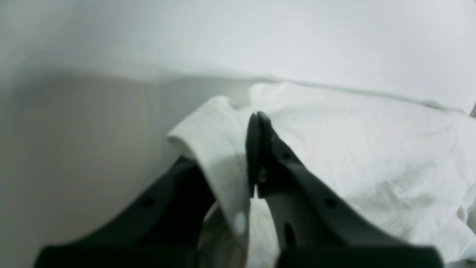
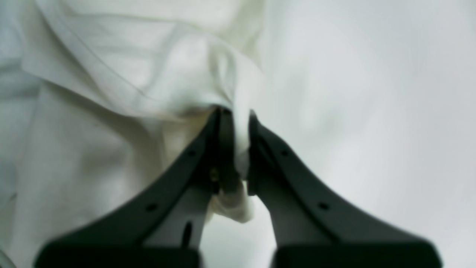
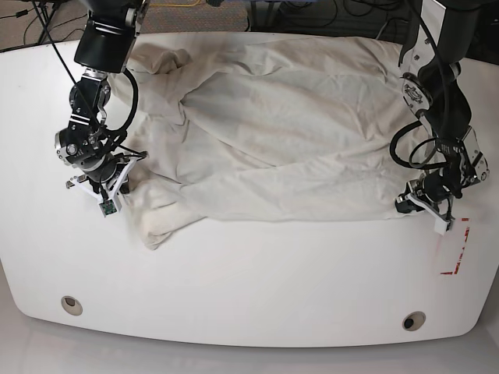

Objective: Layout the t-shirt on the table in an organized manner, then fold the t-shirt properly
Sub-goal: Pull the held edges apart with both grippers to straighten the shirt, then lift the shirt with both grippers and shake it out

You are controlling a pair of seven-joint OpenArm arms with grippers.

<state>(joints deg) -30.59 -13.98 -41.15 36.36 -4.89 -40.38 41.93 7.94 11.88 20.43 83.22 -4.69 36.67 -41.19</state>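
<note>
Here, at the left of the base view, the right arm's black, two-fingered gripper (image 3: 109, 189) sits low over the large, smooth white table (image 3: 257, 288), at the near left corner of the crumpled white cotton t-shirt (image 3: 273, 125). In the right wrist view that right gripper (image 2: 233, 115) is closed on a bunched fold of the shirt's edge: a strip of white cloth runs down between the two dark fingers and a small tuft pokes out below them. The rest of the fabric lies wrinkled to the left of the fingers there, with bare tabletop to the right.

The t-shirt is spread across the far half of the table, wrinkled, with folds overlapping through its middle and a flap turned toward the front at its left corner. No print shows on the side facing up.

Near the front edge sit two round grommet holes, the left hole (image 3: 71, 305) and the right hole (image 3: 413, 320).

At the right of the base view, the left arm's black gripper (image 3: 429, 204) rests at the shirt's near right corner, just beside a red tape corner mark (image 3: 458, 255). In the left wrist view the left gripper (image 1: 257, 116) has its fingertips pressed together; a folded white hem lies against the left finger, but whether cloth is caught between the tips cannot be told.
</note>
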